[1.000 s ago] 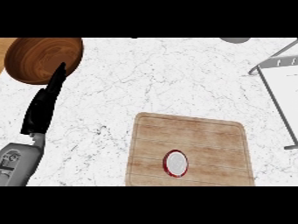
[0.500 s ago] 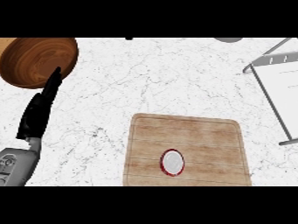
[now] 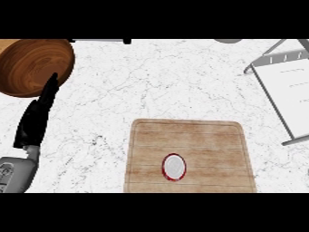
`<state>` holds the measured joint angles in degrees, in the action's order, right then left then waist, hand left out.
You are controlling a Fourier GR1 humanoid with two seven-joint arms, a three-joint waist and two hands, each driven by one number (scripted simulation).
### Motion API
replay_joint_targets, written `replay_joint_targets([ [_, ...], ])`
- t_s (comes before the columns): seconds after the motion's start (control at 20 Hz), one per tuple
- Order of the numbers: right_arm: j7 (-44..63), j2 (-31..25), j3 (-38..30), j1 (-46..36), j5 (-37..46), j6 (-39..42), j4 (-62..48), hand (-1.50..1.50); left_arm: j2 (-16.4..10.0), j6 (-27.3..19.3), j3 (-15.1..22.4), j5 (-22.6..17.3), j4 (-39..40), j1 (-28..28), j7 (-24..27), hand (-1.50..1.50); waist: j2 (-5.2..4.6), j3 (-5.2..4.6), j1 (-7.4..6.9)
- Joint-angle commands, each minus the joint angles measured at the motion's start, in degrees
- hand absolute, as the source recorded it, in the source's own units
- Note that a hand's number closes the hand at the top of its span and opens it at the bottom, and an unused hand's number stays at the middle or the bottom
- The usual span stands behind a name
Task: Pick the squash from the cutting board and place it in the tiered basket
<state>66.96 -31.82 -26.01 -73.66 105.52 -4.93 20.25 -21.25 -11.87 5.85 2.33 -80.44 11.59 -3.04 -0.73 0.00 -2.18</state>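
At the lower left of the frame the left forearm point(image 3: 9, 174) comes in; the right hand shows nowhere. At the lower middle lies the board point(image 3: 190, 136), and on its near half, a little left of centre, sits the squash point(image 3: 174, 166), a small pale oval with a red edge; nothing touches it.

Above the forearm the left hand point(image 3: 37, 118) stands released, its fingers straight and pointing up and slightly to the right; it is well apart from the board, with bare counter point(image 3: 156, 86) between them. Its fingertips overlap the rim of the wooden bowl point(image 3: 30, 68) at the upper left; whether they touch it cannot be told. At the upper right the basket point(image 3: 297, 81) runs off the frame's right edge, well apart from the squash.

Over the last second the board, squash, bowl and hand all slide slightly to the left of the frame; the squash keeps its place on the board, so the shift is probably the view's own and no object's. The hand's fingers stay as straight as before, and no hand closes on the squash. For the task this likely means that the pick has not begun; the whole carry to the basket is still ahead.
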Motion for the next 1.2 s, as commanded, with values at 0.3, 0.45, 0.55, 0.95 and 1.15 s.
replay_joint_targets([
  [0.3, 3.5, 1.85, -7.3, 6.69, -6.91, -7.0, 2.52, 1.5, -1.15, 2.28, -2.31, -1.07, -1.33, -3.1, 1.7, 0.0, 0.26, 0.04, 0.86],
  [0.45, 4.61, 4.03, -11.64, 7.72, -11.22, -9.58, 5.82, 1.5, 0.38, -0.04, -1.12, 0.75, -2.14, -2.12, -1.31, 0.0, 0.6, 0.09, 1.85],
  [0.55, 8.27, 6.33, -13.07, 8.99, -11.52, -13.03, 7.85, -1.5, -0.49, 0.46, -1.65, 0.58, -3.18, -3.21, -0.17, 0.0, 0.58, 0.07, 1.19],
  [0.95, 5.26, 10.05, -11.86, 13.01, -9.59, -21.9, 16.97, -1.5, 0.22, 1.07, -2.1, 0.84, -1.6, -0.88, -1.83, 0.0, 0.71, -0.01, 2.05],
  [1.15, 4.23, 9.51, -11.3, 13.65, -7.5, -22.42, 23.09, -1.5, 0.03, 0.96, -2.63, 0.76, -3.29, -4.1, -0.75, 0.0, 1.1, -0.06, 2.04],
])
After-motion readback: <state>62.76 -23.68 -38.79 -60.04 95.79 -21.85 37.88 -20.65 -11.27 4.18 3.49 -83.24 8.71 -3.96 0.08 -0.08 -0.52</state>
